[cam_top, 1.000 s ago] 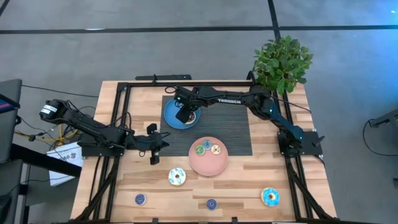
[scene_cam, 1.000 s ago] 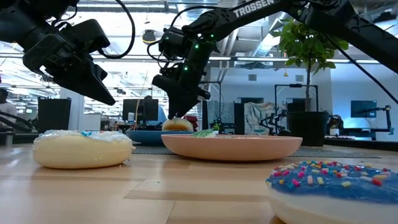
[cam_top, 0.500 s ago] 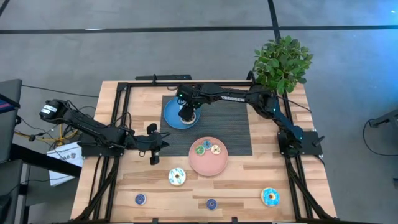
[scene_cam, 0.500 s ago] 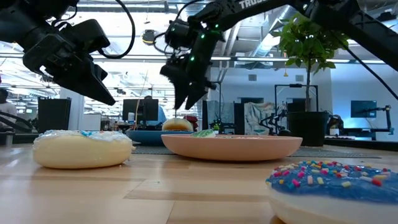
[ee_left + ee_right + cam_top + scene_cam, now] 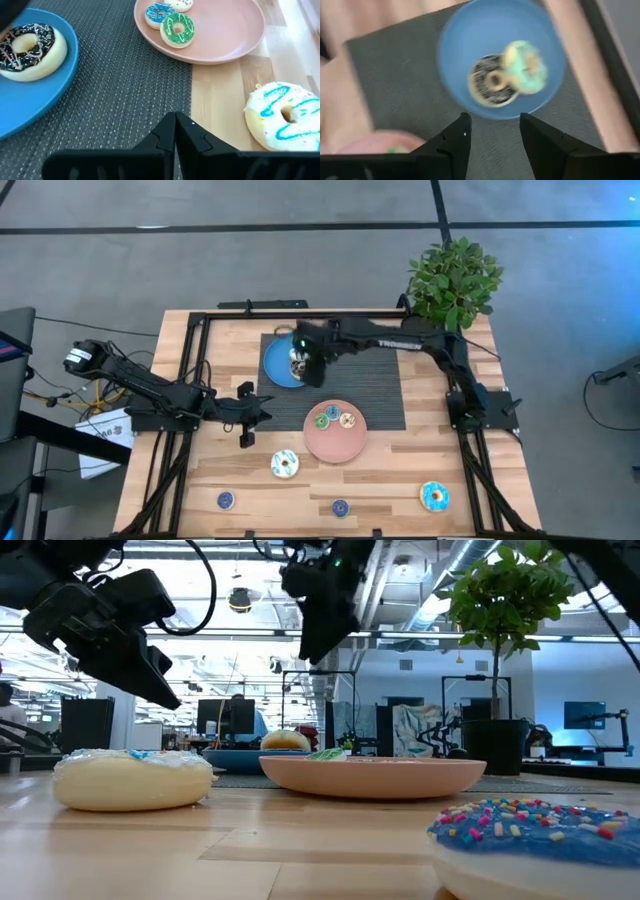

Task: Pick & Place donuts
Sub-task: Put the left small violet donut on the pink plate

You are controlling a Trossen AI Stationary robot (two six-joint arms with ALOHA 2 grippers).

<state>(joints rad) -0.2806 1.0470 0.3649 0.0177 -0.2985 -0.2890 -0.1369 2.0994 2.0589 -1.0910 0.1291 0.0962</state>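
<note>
Overhead, the right gripper (image 5: 312, 360) hangs above the dark ribbed mat (image 5: 375, 390), at the 3 o'clock rim of the blue plate (image 5: 273, 367), its fingers spread with nothing between them. In the right wrist view that plate carries two donuts touching each other: a dark brown iced donut (image 5: 491, 86) and a teal iced donut (image 5: 525, 67) leaning against it. From the table-level camera the right gripper rides high, well clear of both plates.

The pink plate (image 5: 336, 442) sits at 5 o'clock from the blue one, half over the mat's near edge, with three small donuts bunched in its far half: a green donut (image 5: 177, 29), a blue donut (image 5: 158, 12) and a pale one (image 5: 180, 4). Bare mat lies between the two plates.

The left gripper (image 5: 246, 425) waits over the mat's left edge at 9 o'clock of the pink plate, fingers pressed together. A white donut with blue drizzle (image 5: 285, 464) lies near it on the wood. Along the table's near edge lie two small blue donuts (image 5: 227, 500) (image 5: 340, 508) and a larger blue sprinkled donut (image 5: 434, 497), well apart from each other. A potted plant (image 5: 453, 277) stands at the far right corner.
</note>
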